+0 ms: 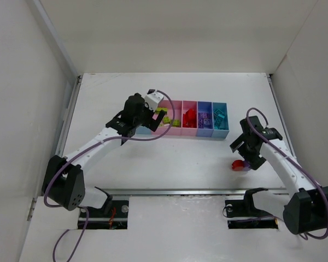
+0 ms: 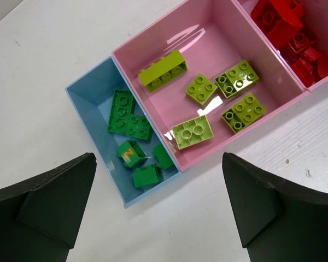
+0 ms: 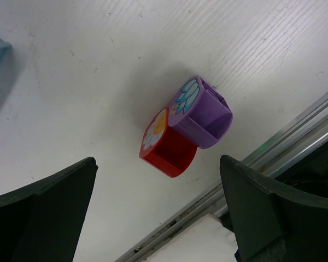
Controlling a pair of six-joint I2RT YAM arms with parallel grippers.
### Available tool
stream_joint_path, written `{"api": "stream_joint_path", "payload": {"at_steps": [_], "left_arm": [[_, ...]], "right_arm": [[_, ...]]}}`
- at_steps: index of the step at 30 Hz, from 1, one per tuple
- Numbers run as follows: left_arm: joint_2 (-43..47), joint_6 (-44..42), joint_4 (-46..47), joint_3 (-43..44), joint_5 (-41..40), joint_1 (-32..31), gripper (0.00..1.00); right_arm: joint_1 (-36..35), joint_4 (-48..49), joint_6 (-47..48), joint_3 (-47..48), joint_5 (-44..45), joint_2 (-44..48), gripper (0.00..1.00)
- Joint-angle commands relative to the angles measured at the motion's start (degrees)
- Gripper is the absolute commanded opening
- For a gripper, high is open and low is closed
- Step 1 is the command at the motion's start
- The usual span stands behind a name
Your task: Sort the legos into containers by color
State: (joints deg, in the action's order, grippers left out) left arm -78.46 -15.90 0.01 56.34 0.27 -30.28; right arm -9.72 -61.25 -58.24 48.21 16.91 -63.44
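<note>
Hovering above the left end of the containers, the left fingers are standing wide apart and holding nothing, looking down at a slant on the blue tray and the pink tray beside it. That pose is seeming to suit a drop or a check over these bins rather than a pick. Green bricks are lying in the blue tray, yellow-green bricks are spreading over the pink tray, and red bricks are piling up in the narrow tray next along, so each colour is sitting apart.

The right fingers are likewise spreading open and empty, hanging over two pieces out on the worktop, well apart from the containers and near the rail at the front edge. They are bracketing the pair, which is reading as a line-up for a grasp. The red piece and the purple piece are touching, perhaps stuck together; I cannot tell. Both are looking rounded and hollow, lying on their sides, the red one showing a white and yellow flower print, the purple one pale blue petals
</note>
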Motion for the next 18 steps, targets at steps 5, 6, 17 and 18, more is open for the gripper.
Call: {"api": "stream_joint_path", "payload": {"at_steps": [5,6,17,18], "left_arm": [[3.84,0.35,3.33,-1.84,-0.19,-0.39,0.99],[3.84,0.34,3.33,-1.84,-0.19,-0.39,0.99],[4.89,0.34,3.33,-4.39,2.1,-0.39,0.99],[4.89,0.34,3.33,-4.39,2.1,-0.39,0.99]], "right_arm": [[0.57,0.26,-2.06,0.66,0.06,-5.02,0.99],[1.1,0.26,-1.45,0.66,-0.47,-5.9,0.99],[2.42,5.26,-6.79,-5.23,-4.0,-5.91,0.92],[2.42,5.27,-6.8,-5.23,-2.86,-5.12,0.9]]}}
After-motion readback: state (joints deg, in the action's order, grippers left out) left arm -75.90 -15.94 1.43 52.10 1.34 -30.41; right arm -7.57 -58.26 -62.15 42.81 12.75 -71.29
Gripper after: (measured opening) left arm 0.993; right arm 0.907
